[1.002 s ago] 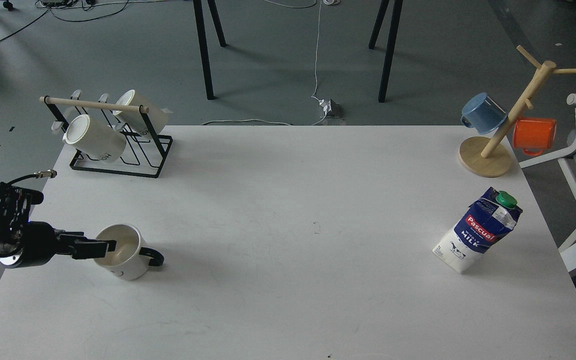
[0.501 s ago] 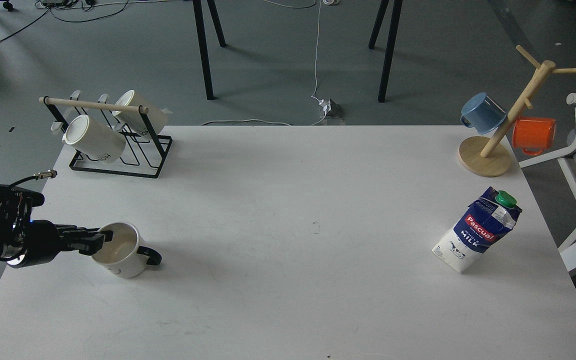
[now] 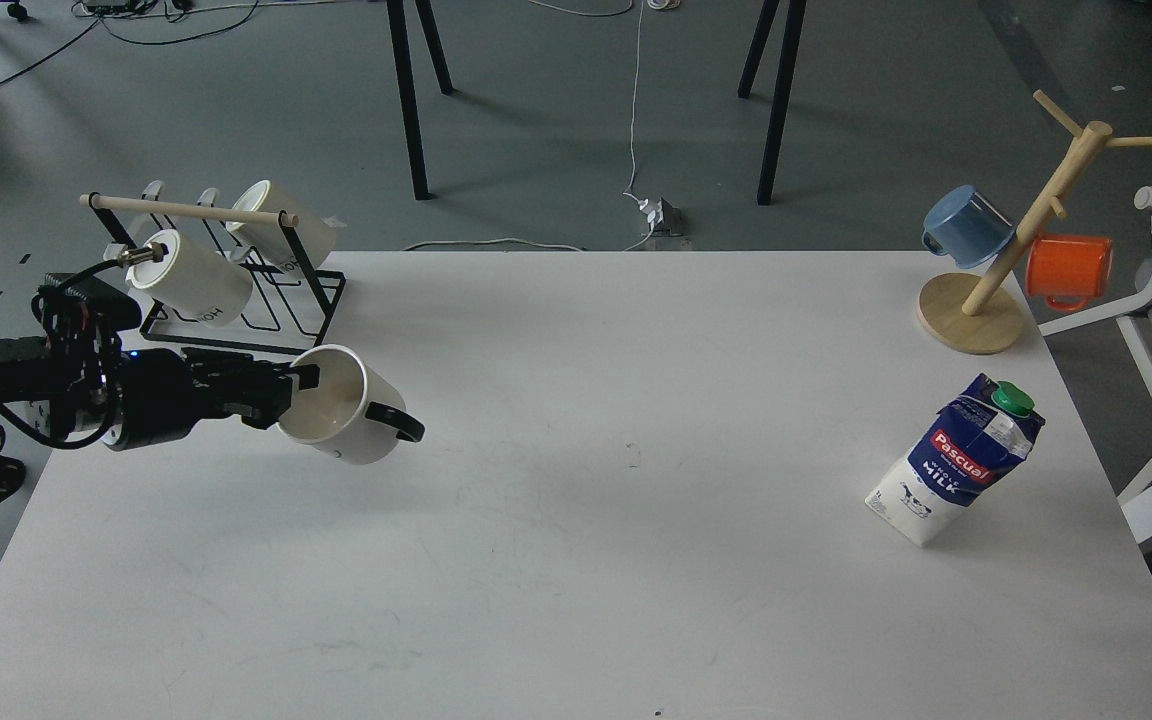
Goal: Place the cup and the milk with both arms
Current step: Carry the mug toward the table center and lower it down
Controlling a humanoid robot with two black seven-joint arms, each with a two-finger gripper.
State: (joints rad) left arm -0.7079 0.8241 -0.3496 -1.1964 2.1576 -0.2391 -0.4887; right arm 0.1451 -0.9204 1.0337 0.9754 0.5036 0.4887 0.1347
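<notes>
Left gripper [image 3: 298, 390] clamped on rim of white cup [image 3: 341, 417], held tilted, left-centre of frame. Step judged: cup carry. Next: set-down upright; milk carton [image 3: 956, 462], right, ungrasped; right gripper unseen.

Cup [image 3: 351, 420]: we see glossy white ceramic with a black handle.
Milk carton [image 3: 956, 460]: printed coated paper, green plastic cap.
Table [image 3: 576, 560]: smooth matt white top.
Rack [image 3: 236, 300]: our view shows black wire metal, a pale wooden bar.
Mug tree [image 3: 1026, 230]: bare light wood.
</notes>
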